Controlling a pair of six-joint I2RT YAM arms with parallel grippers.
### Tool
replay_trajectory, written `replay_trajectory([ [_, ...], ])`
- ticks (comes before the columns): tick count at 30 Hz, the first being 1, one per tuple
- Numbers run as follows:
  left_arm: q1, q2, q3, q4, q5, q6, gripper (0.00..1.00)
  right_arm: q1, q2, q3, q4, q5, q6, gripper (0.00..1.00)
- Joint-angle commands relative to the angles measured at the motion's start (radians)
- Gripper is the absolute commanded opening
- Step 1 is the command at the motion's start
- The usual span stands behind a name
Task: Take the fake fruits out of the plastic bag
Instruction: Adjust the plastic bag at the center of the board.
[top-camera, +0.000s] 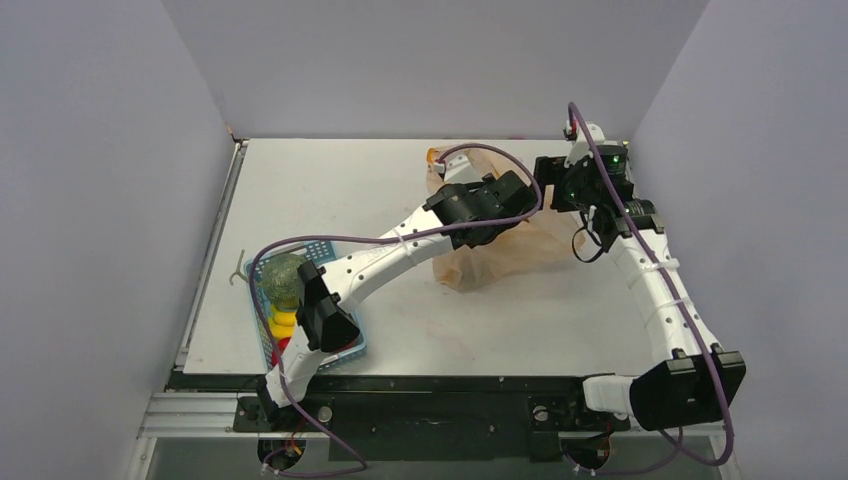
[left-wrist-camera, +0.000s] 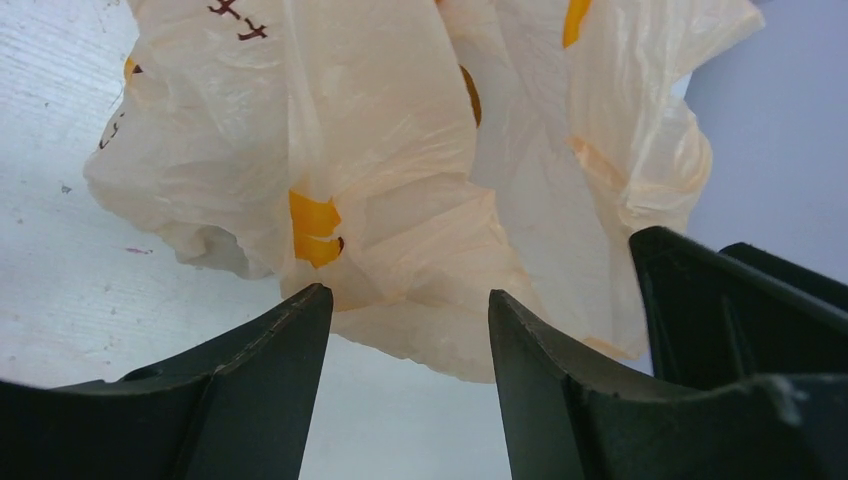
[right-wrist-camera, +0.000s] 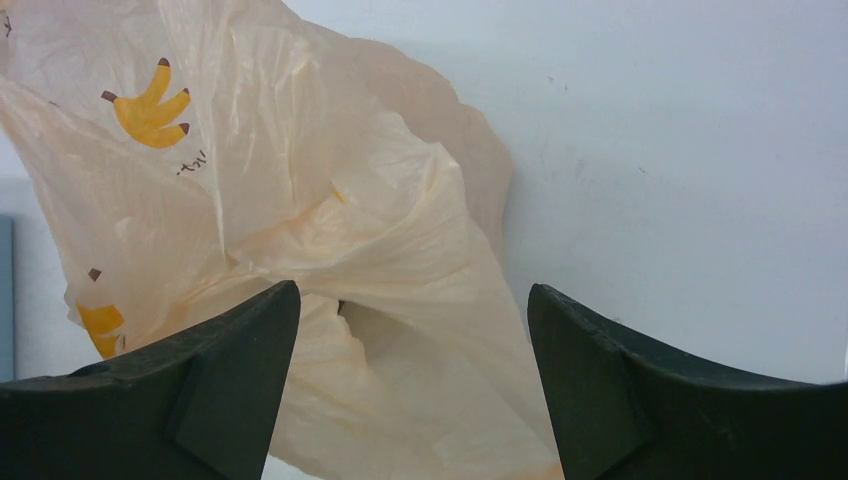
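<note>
**Bag looms close, unclamped**

Your left gripper holds its fingers apart, the crumpled bag just beyond the tips. Your right gripper is spread too, bag folds lying beyond its fingertips.

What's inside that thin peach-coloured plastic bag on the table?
No contents show. The plastic bag is crumpled; only its printed yellow banana marks appear. Its folds and the left arm cover anything inside.
</note>
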Motion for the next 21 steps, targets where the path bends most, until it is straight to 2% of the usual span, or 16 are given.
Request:
replay_trajectory([
  [1, 0.012, -0.054, -0.051, -0.061, -0.024, -0.128, 0.57, -0.045, 0.073, 0.067, 0.100, -0.220, -0.065, 0.80],
  [5, 0.020, -0.049, -0.049, -0.143, 0.013, -0.189, 0.56, -0.044, 0.108, 0.080, 0.090, -0.279, -0.104, 0.79],
  [10, -0.003, -0.090, -0.074, -0.133, -0.002, -0.200, 0.57, -0.020, 0.121, 0.064, 0.098, -0.318, -0.138, 0.79],
  [16, 0.039, -0.117, -0.200, -0.081, 0.077, -0.257, 0.57, 0.016, 0.127, 0.050, 0.102, -0.175, -0.172, 0.79],
  [19, 0.053, -0.107, -0.218, -0.017, 0.067, -0.195, 0.58, 0.045, 0.126, 0.044, 0.102, -0.113, -0.215, 0.79],
  [21, 0.043, -0.103, -0.193, 0.026, 0.008, -0.117, 0.60, 0.054, 0.133, 0.049, 0.100, -0.110, -0.225, 0.80],
])
